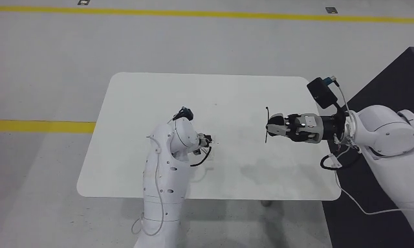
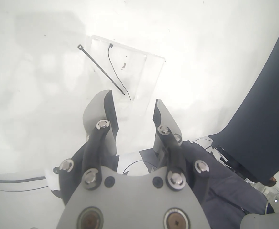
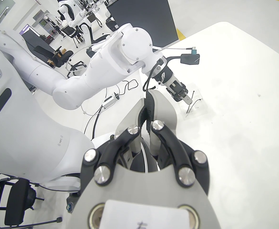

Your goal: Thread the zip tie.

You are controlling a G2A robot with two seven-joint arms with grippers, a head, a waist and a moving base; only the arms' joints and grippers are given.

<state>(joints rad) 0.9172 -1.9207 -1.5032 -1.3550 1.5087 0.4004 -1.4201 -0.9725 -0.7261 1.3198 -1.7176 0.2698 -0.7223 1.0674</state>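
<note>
The left pincer (image 2: 133, 96) is hanging open just short of the zip tie (image 2: 101, 70), which is lying at a clear plate (image 2: 151, 72) near the bench's (image 1: 162, 99) middle. The right pincer (image 3: 148, 96) is sitting closed on another zip tie. To my eye the pick-up is in hand, calling next for closing on the strap.

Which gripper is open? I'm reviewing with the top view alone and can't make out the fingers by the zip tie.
Observer: The left gripper, facing the zip tie, is open, fingers well apart.
Operator: Is the tie on bare table?
Observer: It crosses the edge of a clear tray, head end outside it.
Operator: And the other gripper?
Observer: The right gripper is shut, pads pressed together.
</note>
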